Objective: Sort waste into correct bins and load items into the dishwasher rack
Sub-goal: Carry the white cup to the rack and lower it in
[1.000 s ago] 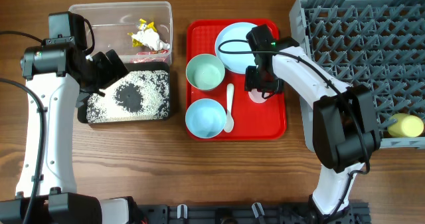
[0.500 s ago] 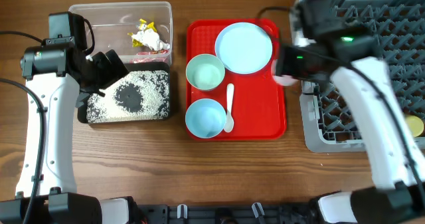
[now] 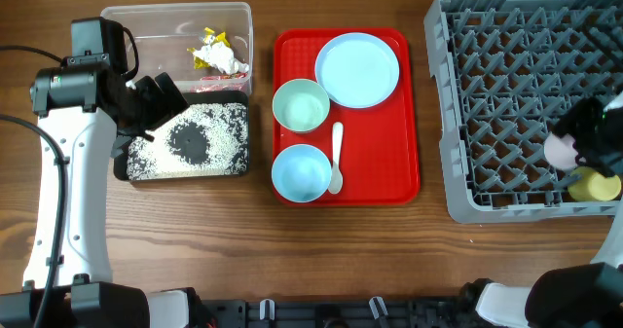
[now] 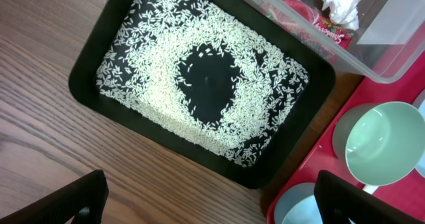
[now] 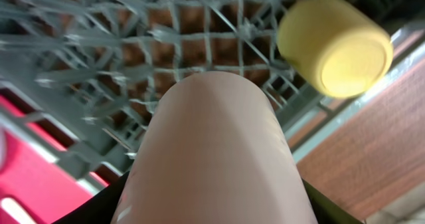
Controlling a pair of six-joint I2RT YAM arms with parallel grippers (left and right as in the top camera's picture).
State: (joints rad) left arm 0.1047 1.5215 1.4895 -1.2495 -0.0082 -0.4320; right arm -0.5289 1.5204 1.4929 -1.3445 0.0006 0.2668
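right gripper point(image 3: 580, 143) clenched on white cup point(image 5: 212, 151), over the rack point(image 3: 506, 85) beside yellow cup point(image 5: 334, 46); left gripper point(image 4: 209, 187) spread wide.

Robot lab bench: wooden table point(image 3: 341, 250), grey dishwasher rack point(image 3: 506, 75), red tray point(image 3: 382, 158).

Grey plastic rack point(image 3: 487, 75), glossy red tray point(image 3: 382, 148), wood-grain table point(image 3: 292, 255).

Bright, even light; cup point(image 5: 212, 151) blurred
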